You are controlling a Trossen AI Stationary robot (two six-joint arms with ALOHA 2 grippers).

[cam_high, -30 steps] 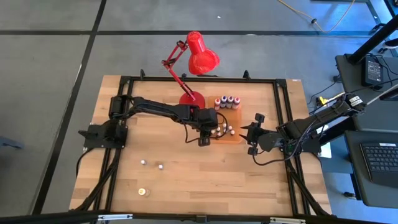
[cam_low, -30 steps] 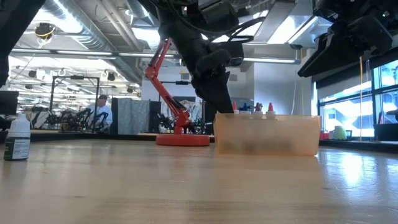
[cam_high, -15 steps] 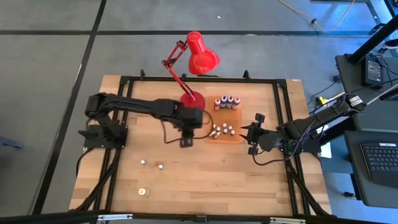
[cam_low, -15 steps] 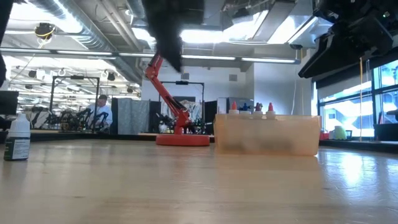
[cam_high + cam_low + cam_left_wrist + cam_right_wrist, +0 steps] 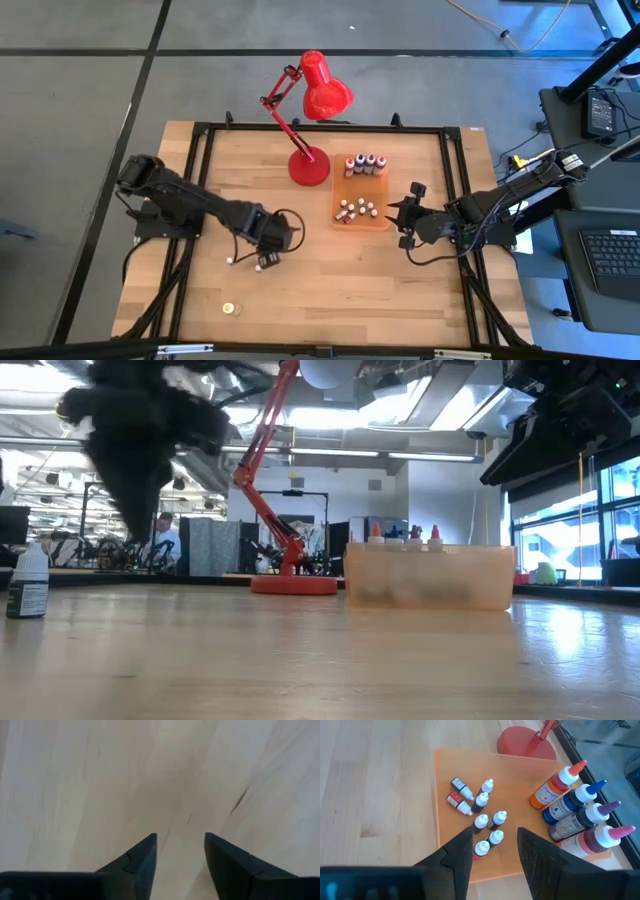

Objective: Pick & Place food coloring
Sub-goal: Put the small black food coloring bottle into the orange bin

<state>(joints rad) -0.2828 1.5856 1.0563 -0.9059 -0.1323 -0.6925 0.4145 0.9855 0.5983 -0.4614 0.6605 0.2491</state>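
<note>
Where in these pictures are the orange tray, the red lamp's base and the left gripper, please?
orange tray (image 5: 378, 222): high view, bare front edge.
red lamp's base (image 5: 309, 167): high view, middle of the round foot.
left gripper (image 5: 262, 262): high view, between the fingertips.

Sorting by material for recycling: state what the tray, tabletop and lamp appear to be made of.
Tray: likely plastic, translucent orange, smooth, the wood showing faintly through.
Tabletop: wood, pale planks with visible grain, somewhat glossy.
Lamp: probably painted metal, glossy red shade and base; uncertain.

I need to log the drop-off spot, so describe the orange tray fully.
The orange tray is a deep, translucent, plastic-looking open-topped bin lying level on the wooden table, beside the red lamp's base. Four larger bottles stand along its far edge; small white-capped food coloring bottles cluster at its middle. No end effector touches it.
</note>
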